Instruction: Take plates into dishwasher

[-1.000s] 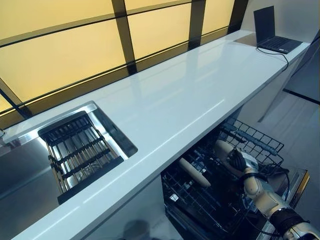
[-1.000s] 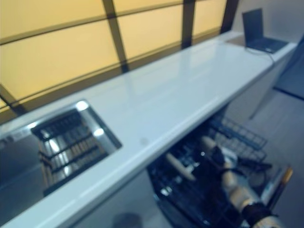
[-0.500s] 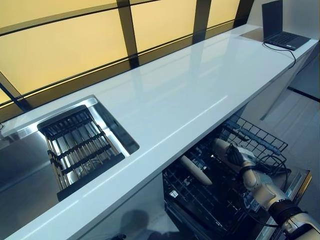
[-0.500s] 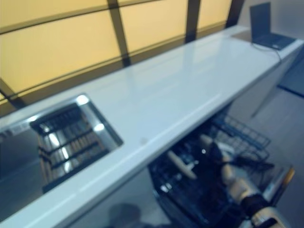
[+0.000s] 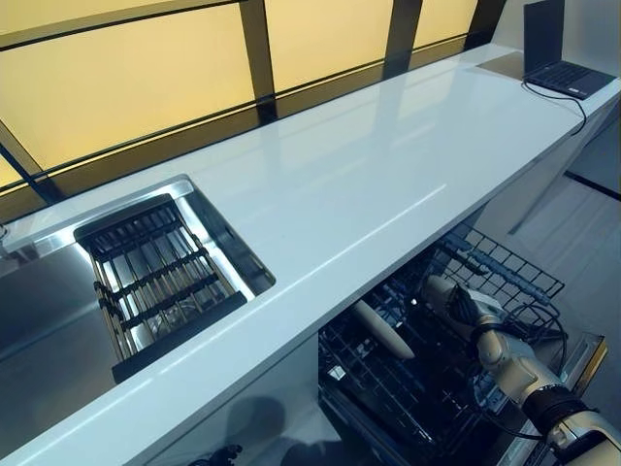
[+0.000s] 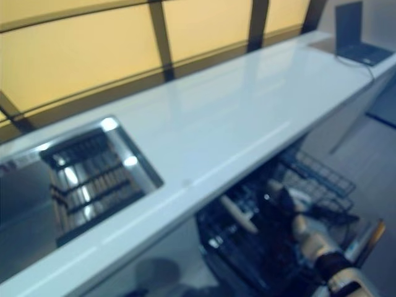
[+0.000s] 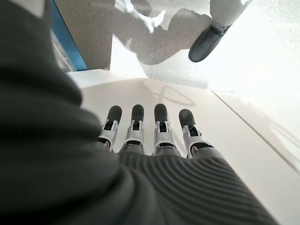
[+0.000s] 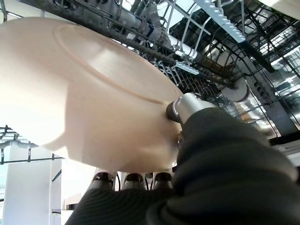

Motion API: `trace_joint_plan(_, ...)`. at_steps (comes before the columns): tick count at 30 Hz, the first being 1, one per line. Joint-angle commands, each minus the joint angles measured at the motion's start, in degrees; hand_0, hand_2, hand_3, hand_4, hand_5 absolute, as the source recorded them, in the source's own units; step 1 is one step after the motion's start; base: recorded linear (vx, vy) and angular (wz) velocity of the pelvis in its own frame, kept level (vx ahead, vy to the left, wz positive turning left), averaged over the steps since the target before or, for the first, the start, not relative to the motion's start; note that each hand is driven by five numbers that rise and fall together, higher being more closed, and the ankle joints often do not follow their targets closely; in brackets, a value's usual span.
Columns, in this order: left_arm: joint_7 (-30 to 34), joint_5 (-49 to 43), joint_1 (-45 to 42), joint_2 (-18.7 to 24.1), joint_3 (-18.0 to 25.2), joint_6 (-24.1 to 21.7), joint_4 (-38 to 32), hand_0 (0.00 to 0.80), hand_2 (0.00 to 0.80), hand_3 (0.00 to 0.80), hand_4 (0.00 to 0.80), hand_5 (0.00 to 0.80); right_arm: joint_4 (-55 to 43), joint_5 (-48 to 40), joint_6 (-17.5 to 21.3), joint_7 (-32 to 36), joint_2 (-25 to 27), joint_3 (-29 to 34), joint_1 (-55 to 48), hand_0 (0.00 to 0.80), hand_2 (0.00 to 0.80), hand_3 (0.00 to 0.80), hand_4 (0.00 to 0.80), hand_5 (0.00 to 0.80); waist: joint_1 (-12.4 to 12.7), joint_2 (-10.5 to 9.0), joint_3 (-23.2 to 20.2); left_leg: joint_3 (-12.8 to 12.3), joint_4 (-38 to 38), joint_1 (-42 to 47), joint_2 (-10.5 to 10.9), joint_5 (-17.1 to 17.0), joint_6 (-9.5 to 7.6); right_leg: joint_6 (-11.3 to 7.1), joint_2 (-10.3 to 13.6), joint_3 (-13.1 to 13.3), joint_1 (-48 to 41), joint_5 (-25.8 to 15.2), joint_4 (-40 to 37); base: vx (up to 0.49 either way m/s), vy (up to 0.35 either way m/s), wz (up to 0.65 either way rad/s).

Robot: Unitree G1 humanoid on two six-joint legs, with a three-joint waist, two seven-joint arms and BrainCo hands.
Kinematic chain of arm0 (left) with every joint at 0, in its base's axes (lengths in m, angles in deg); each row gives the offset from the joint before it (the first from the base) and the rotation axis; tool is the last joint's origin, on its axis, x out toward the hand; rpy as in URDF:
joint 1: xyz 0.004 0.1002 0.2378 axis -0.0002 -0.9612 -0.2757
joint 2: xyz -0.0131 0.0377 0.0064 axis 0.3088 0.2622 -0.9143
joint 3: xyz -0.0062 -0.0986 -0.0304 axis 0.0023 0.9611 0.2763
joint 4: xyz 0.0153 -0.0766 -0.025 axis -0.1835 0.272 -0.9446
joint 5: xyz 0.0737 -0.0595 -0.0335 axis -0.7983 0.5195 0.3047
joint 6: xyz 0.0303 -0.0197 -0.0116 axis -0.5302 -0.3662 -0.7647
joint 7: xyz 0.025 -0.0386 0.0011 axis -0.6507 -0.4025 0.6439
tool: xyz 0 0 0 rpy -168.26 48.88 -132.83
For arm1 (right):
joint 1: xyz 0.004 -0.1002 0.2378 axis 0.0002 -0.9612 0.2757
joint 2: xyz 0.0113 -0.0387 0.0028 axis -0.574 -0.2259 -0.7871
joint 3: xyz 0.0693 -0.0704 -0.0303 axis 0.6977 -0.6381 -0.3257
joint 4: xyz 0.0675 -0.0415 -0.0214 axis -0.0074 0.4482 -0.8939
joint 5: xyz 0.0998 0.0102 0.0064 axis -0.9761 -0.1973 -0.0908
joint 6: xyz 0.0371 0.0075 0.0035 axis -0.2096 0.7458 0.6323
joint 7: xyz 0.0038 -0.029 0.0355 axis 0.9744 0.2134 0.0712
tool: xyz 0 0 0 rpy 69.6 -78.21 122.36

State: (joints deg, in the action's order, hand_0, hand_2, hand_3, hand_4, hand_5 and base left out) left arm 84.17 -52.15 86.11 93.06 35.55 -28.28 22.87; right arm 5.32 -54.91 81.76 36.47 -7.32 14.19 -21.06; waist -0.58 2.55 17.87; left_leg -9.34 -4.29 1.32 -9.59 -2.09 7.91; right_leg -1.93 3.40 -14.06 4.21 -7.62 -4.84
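Note:
My right hand (image 5: 467,314) reaches down into the pulled-out lower dishwasher rack (image 5: 505,275) and is shut on a cream plate (image 5: 437,290). In the right wrist view the thumb (image 8: 181,107) presses on the plate's (image 8: 84,89) face and the fingertips (image 8: 135,178) show under its rim, with the rack's wires just beyond. A second cream plate (image 5: 382,331) stands on edge in the same rack, to the left of the held one. My left hand (image 7: 154,136) shows in its own wrist view and just at the bottom edge of the left eye view, fingers straight and holding nothing.
A long white countertop (image 5: 369,175) overhangs the dishwasher. A steel sink (image 5: 209,228) with a drying rack (image 5: 155,282) lies at the left. A laptop (image 5: 561,53) sits at the far right end. The open dishwasher door (image 5: 585,355) juts out by my right arm.
The camera has shifted a little. My right hand stays in the rack with the plate in it, hardly moved.

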Motion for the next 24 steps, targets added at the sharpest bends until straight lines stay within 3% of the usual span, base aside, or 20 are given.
trace_joint_plan(1, 0.0, -1.9, 3.3, 1.7, -2.4, 0.2, 0.3, 0.000, 0.000, 0.000, 0.000, 0.000, 2.1, -1.6, 0.0, 1.9, -2.4, -2.3, 2.4, 0.800, 0.800, 0.800, 0.800, 0.800, 1.1, -2.60, -0.6, 1.6, -0.7, -6.2, 3.0, -4.0, -3.77, -2.91, 1.3, 0.7, -0.3, 5.6, 5.3, 0.000, 0.000, 0.00)
trace_joint_plan(24, 0.1, -2.2, 3.7, 1.4, -2.3, -0.1, 1.0, 0.000, 0.000, 0.000, 0.000, 0.000, 4.9, -3.7, -3.4, 3.9, -5.5, -1.6, 1.9, 0.800, 0.800, 0.800, 0.800, 0.800, 1.4, -2.53, -0.9, 1.7, -0.7, -6.1, 3.1, -3.9, -3.94, -2.77, 1.4, 0.5, -0.4, 5.6, 5.3, 0.000, 0.000, 0.00)
